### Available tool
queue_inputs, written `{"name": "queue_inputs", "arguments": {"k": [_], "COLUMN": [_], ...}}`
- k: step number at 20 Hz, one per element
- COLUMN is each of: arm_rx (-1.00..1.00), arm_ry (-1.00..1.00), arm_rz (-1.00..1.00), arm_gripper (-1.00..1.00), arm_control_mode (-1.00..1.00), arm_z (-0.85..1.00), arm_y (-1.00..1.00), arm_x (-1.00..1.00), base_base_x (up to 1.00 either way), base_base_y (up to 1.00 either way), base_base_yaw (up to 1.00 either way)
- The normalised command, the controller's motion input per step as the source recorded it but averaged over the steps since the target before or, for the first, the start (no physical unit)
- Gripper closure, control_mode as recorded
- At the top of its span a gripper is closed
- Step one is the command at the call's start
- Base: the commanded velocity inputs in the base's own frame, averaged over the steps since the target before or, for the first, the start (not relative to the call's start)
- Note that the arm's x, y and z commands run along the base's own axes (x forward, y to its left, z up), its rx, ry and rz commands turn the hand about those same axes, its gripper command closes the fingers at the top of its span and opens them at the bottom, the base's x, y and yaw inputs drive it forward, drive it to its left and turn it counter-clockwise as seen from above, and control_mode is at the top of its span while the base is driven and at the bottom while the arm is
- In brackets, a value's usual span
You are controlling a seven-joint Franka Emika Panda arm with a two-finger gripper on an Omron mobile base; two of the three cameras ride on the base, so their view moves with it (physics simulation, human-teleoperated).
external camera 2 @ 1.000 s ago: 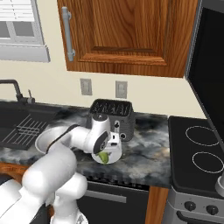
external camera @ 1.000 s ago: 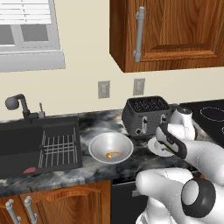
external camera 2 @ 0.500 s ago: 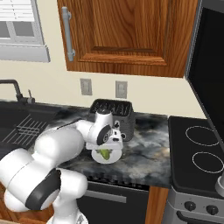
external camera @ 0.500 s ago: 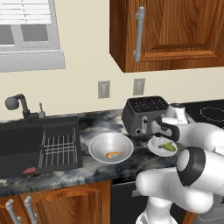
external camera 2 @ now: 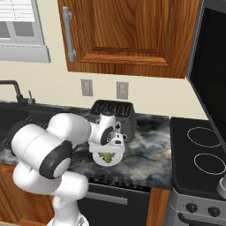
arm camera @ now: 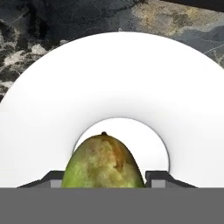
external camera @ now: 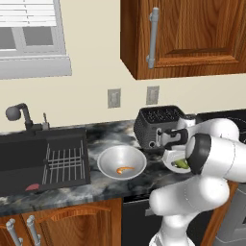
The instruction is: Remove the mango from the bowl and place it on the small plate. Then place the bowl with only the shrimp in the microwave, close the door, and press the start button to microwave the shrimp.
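Pincer [arm camera: 103, 178] sat right over the small plate [arm camera: 118, 87], pointing down at it. Mango [arm camera: 104, 162] was between the two fingertips [arm camera: 52, 178], one tip showing at each side of the fruit. Jaws stood about half spread, flanking the mango closely; the hand view didn't let me tell whether the pads were actually pressing on it or just clear, so grip unconfirmed. Mango's stem end pointed toward the plate's centre ring, fruit lying over that ring.

From the left base view, the pincer [external camera: 177, 154] hung low over the plate [external camera: 169, 161] with the mango [external camera: 181, 164] visible as a green lump on the white rim area, partly hidden by the arm's big joint. Right base view agreed: pincer [external camera 2: 108, 150] directly above the plate [external camera 2: 108, 159], mango [external camera 2: 106, 157] green against the white.

Plate sat on the dark marbled desk [external camera: 101, 180], just in front of a black toaster [external camera: 158, 126]. Bowl [external camera: 122, 162] was to the left of the plate, near but not touching it, upright on the desk, with the shrimp [external camera: 124, 169] alone inside near its middle. Sink [external camera: 43, 161] with a wire rack further left. Stove top [external camera 2: 201, 154] to the right of the desk, well apart from the plate.
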Motion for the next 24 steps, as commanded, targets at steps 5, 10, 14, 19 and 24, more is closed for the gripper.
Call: {"name": "queue_inputs", "arguments": {"k": [5,10,14,19,24], "arm_rx": [0.01,0.01,0.00,0.00,0.02], "arm_ry": [-0.01,-0.10,-0.23,-0.16,0.01], "arm_rz": [0.00,0.00,0.00,0.00,-0.01], "arm_gripper": [-1.00,-1.00,-1.00,-1.00,-1.00], "arm_control_mode": [-1.00,-1.00,-1.00,-1.00,-1.00], "arm_z": [0.00,0.20,0.78,0.83,0.60], "arm_y": [0.00,0.01,0.01,0.31,0.70], "arm_x": [-0.03,-0.39,-0.55,-0.68,-0.83], "base_base_x": [0.00,0.00,0.00,0.00,0.00], "base_base_y": [0.00,0.00,0.00,0.00,0.00], "base_base_yaw": [0.00,0.00,0.00,0.00,0.00]}}
